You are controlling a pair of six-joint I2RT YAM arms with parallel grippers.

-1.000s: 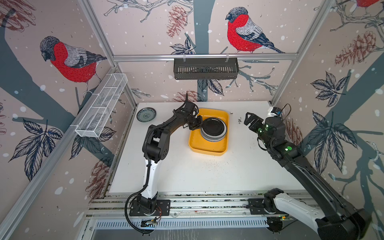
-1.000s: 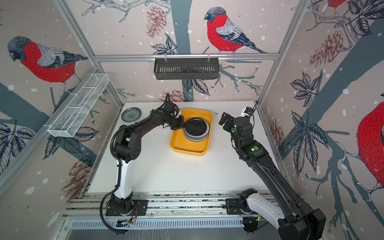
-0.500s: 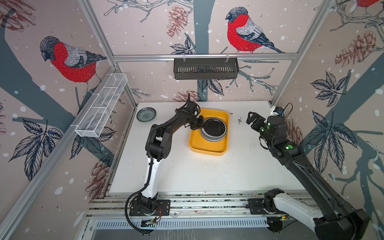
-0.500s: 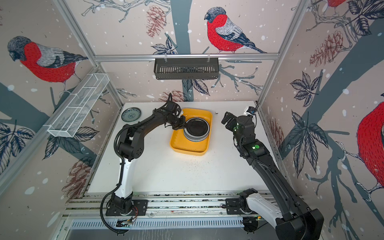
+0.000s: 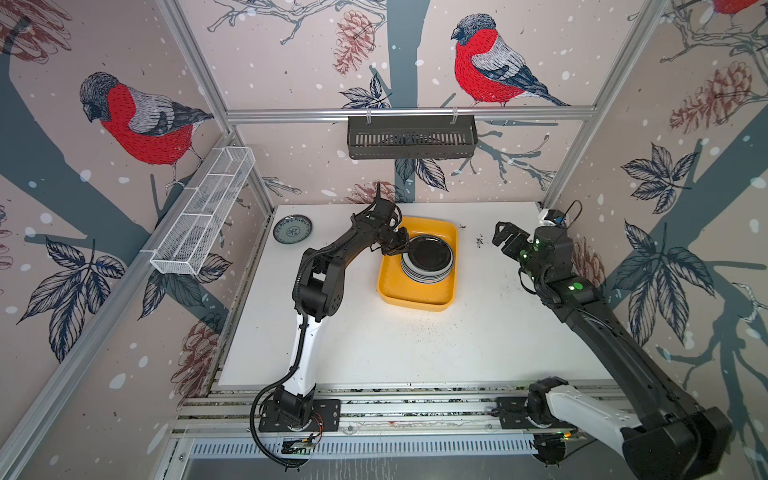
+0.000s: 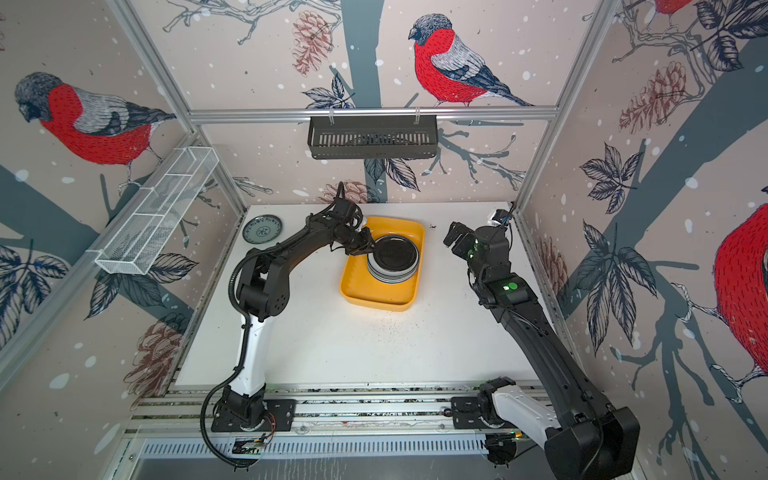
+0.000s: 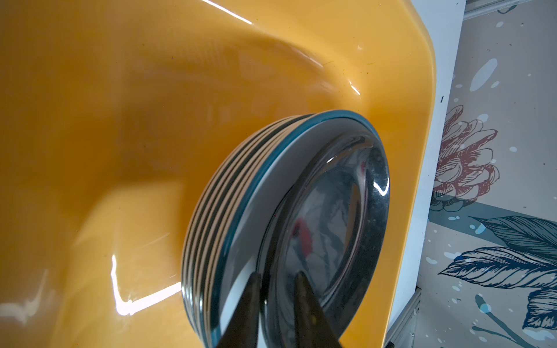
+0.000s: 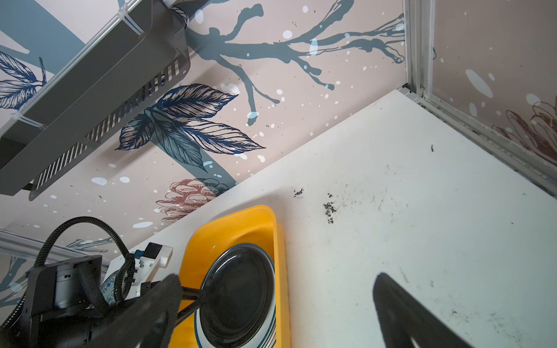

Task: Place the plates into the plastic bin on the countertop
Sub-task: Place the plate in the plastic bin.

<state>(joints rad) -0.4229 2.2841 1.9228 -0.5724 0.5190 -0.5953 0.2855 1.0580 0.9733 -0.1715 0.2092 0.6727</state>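
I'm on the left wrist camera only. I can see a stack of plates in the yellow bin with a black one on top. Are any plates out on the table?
Observer: Yes, one. A teal patterned plate lies on the countertop near the far left corner, well apart from the plastic bin.
Operator: Okay, where's the right claw?
Observer: The right claw hovers over the countertop on the bin's right side, jaws wide open, holding nothing.
Operator: Anything on the table under it?
Observer: Only dark specks on the surface between the bin and that claw.
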